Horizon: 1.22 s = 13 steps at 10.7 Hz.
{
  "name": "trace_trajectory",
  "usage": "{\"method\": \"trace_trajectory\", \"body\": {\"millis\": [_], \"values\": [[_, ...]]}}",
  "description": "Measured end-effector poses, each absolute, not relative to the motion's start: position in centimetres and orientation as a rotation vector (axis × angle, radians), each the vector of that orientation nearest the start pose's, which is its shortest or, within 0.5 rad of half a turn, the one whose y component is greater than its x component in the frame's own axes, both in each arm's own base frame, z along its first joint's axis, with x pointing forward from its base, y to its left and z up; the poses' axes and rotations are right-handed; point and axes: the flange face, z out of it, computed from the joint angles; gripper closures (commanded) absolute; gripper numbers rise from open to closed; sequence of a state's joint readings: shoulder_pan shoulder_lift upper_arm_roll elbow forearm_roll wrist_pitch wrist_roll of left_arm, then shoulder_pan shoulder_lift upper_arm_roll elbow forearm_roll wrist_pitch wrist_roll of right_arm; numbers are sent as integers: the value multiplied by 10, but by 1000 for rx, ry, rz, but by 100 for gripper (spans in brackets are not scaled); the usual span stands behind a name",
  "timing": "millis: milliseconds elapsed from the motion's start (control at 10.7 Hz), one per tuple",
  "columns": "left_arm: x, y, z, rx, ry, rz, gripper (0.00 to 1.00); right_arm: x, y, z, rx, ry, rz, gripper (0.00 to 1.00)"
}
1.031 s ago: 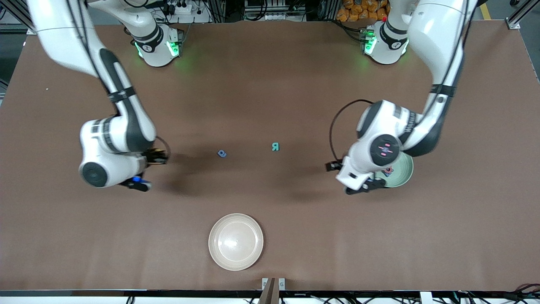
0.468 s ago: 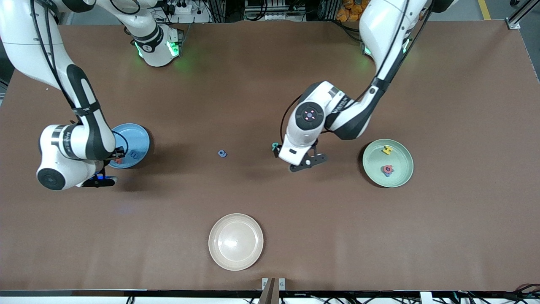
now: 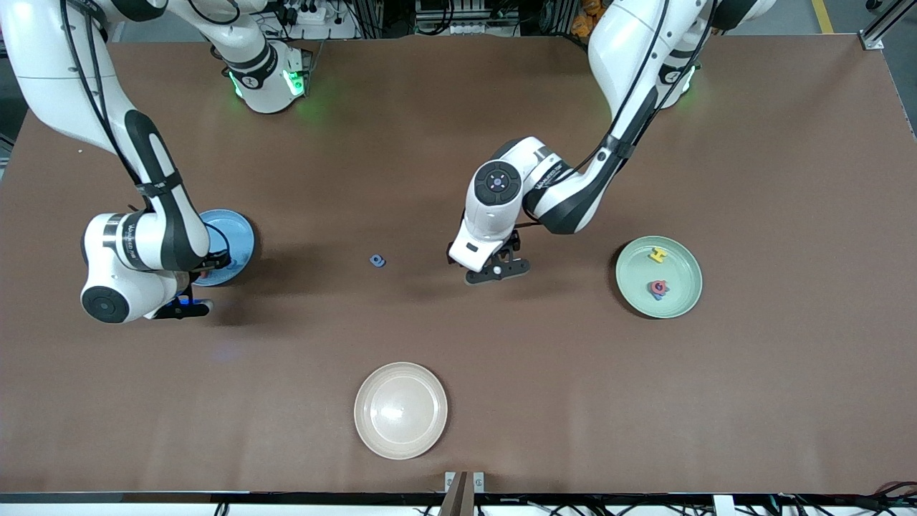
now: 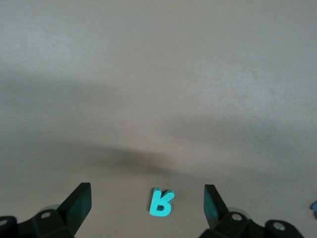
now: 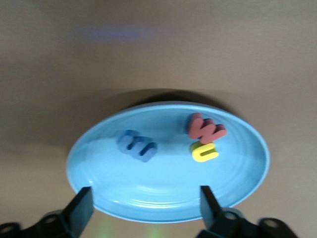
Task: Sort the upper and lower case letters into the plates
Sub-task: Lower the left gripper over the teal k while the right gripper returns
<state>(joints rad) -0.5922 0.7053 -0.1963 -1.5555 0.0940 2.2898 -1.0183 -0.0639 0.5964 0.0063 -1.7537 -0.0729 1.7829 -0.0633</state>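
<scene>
Having swung from over the mint green plate point(image 3: 659, 276), the left gripper point(image 4: 147, 203) is spread open astride the teal letter point(image 4: 161, 202), while the right gripper point(image 5: 146, 208), just unclenched, is held above the light blue plate point(image 5: 168, 193), where a letter was evidently dropped.

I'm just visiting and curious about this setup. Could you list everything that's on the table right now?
Blue plate: one, light blue, at the right arm's end; holds a blue, a red-pink and a yellow letter.
Green plate: one, mint, at the left arm's end; holds a yellow, a red-pink and a partly hidden blue letter.
Cream plate: one, beige, nearest the camera.
Loose blue letter: one, mid-table.
Teal letter: one, under the left hand.
Left hand: open, over the teal letter.
Right hand: open, over the blue plate.
</scene>
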Motion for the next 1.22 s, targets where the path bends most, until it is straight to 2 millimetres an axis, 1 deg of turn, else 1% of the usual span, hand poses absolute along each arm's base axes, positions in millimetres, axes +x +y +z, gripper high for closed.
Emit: {"method": "trace_trajectory", "body": {"millis": [187,281,375,468,562,656,749,937,1218], "values": [[504,-496,210,-3194,-318,44,0,595,-21,206,-3035,-1,875,0],[498,-500,195,-3191,-304,59,0,595,-4,208,-3045,48,873,0],[492,-505,183,-3191,-289,69,0,595,19,210,-3040,107,873,0],[487,-509,178,-3190,-276,75,0,594,43,212,-3030,160,875,0],[484,-513,178,-3192,-265,74,0,592,65,213,-3035,203,877,0],[481,-516,180,-3195,-255,71,0,591,79,214,-3039,227,878,0],[479,-519,180,-3197,-248,69,0,590,86,214,-3039,239,880,0],[476,-521,178,-3194,-234,71,0,590,84,214,-3037,247,880,0],[472,-521,165,-3181,-227,92,0,590,84,214,-3036,251,880,0]]}}
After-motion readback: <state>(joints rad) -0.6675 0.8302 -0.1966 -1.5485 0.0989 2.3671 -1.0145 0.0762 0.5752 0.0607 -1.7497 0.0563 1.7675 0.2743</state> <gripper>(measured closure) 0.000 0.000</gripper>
